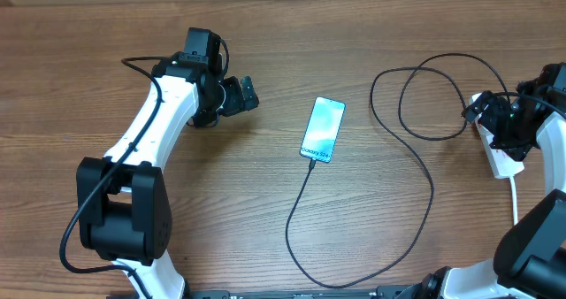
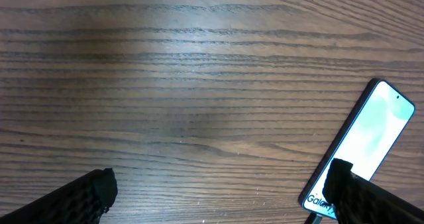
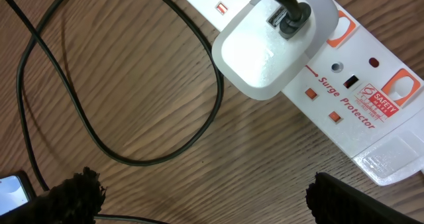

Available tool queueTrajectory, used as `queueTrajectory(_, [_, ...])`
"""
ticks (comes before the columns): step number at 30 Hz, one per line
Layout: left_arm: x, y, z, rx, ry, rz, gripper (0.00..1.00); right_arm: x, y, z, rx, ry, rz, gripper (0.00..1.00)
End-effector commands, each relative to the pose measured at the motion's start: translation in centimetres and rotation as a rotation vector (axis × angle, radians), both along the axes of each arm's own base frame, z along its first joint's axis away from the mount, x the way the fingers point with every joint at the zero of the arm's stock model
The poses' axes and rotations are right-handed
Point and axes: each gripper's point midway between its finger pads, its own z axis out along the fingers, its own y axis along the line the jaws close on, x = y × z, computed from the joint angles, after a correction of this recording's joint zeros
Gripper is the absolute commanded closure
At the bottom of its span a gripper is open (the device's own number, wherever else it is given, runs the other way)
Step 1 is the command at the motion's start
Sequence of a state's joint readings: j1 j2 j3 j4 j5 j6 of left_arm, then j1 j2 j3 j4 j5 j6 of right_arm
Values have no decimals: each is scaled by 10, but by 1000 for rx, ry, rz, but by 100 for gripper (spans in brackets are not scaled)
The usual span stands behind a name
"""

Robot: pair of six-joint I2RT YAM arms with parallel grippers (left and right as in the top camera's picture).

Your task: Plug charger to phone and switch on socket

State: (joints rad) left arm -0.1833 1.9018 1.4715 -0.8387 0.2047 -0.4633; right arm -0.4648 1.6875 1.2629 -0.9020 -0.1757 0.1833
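Sitting in the socket (image 3: pixel 361 114) at the desk's (image 1: pixel 265 69) right edge, white adapter (image 3: pixel 262 55) carrying the charger (image 1: pixel 432 186), tip seemingly in the phone (image 1: pixel 323 129), left gripper (image 2: pixel 218 187) and right gripper (image 3: pixel 199 197) hovering, both wide

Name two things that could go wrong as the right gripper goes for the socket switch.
1. The red switches sit close together beside the white adapter; the open right gripper might press the wrong one or knock the adapter.
2. The cable loops beside the socket; a snag could tug its end from the phone.
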Motion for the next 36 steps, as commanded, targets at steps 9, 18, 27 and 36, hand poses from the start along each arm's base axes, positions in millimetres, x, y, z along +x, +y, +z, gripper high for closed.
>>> queueTrajectory(9, [1,1,10,5,-32,-16,1,1,-1,2,-6,-6,4,0])
queueTrajectory(18, [2,1,10,9,-34,-15,0,1,-1,20,-30,-52,4,0])
queueTrajectory(27, [2,1,10,9,-34,-14,1,-2,1,62,-84,-160,4,0])
queueTrajectory(36, [2,1,10,9,-34,-14,0,-2,1,64,-86,-165,4,0])
